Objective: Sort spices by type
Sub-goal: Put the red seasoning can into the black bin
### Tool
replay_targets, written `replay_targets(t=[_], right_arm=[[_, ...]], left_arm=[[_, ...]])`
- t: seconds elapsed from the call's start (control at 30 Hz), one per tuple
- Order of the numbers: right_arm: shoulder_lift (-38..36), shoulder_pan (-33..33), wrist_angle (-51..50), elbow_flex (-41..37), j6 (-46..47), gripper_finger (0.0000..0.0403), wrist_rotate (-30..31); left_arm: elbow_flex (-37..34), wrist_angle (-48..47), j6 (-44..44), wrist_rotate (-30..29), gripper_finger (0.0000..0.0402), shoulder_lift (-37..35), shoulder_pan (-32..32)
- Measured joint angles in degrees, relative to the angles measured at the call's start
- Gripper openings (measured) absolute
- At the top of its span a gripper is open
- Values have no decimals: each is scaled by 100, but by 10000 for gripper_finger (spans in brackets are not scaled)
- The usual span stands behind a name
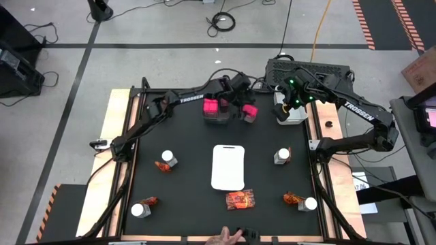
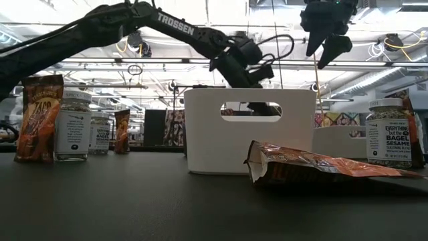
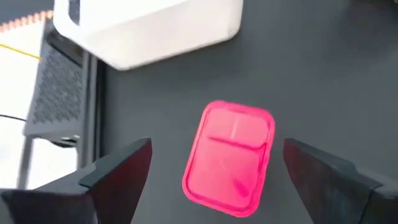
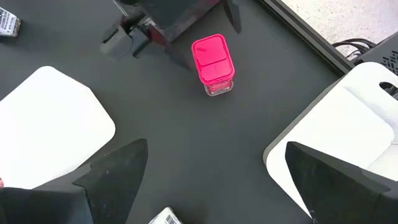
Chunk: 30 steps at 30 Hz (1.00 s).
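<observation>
Two arms: both over far end of black worktop (image 1: 191, 170).
Left gripper (image 3: 214, 165): jaws apart, hanging above bright pink-lidded clear cube box (image 3: 229, 158), not touching it; box stands on the worktop just beside a white bin (image 3: 149, 28).
Right gripper (image 4: 211, 171): jaws wide apart, nothing between them, raised over far right corner.
Second pink cube boxes (image 1: 215, 105): sit together on worktop at far edge, near the loose box.
Deep white bin (image 1: 228, 167): centre of worktop.
Crinkly red-orange packet (image 1: 240, 199): lying flat just beside centre bin's near end.
Clear jars with white caps (image 1: 168, 158): four, each next to a small packet, spread left and right of centre bin.
Person's hand (image 1: 225, 237): at near edge.
</observation>
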Motion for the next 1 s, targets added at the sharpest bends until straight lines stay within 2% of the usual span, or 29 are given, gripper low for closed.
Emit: replay_targets(t=[0.33, 0.73, 1.0], right_arm=[[2, 0, 2, 0, 87, 375, 0], [2, 2, 19, 0, 105, 375, 0], [2, 2, 50, 0, 75, 375, 2]], left_arm=[[-2, 8, 7, 329, 365, 211, 41], [-2, -247, 44, 292, 365, 253, 19], [-2, -250, 153, 208, 320, 253, -56]])
